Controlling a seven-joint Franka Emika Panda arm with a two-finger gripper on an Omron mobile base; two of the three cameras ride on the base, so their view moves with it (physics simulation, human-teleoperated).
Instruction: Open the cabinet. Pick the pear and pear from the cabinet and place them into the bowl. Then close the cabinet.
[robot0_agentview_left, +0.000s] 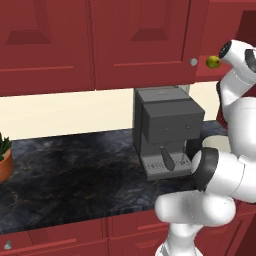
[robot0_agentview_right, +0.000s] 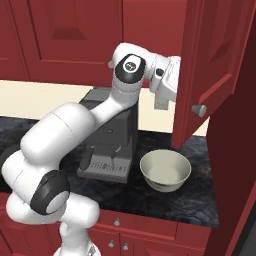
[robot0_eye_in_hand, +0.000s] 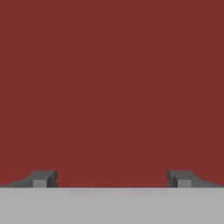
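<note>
1. Sitting round side up at the upper right of the left base view, one pear (robot0_agentview_left: 213, 62) rests inside the open cabinet (robot0_agentview_right: 212, 65).
2. Fingers (robot0_eye_in_hand: 43, 178) spread wide, holding nothing, facing flat red wood.
3. Bowl (robot0_agentview_right: 165, 170) stands upright on the worktop (robot0_agentview_right: 195, 200), lower right.

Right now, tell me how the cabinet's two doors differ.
The left door is shut and lies flat; the right door is swung wide open. The left door sits above the coffee machine; the right door juts out over the counter beside the bowl. Both are dark red raised panels with a small round silver knob.
</note>
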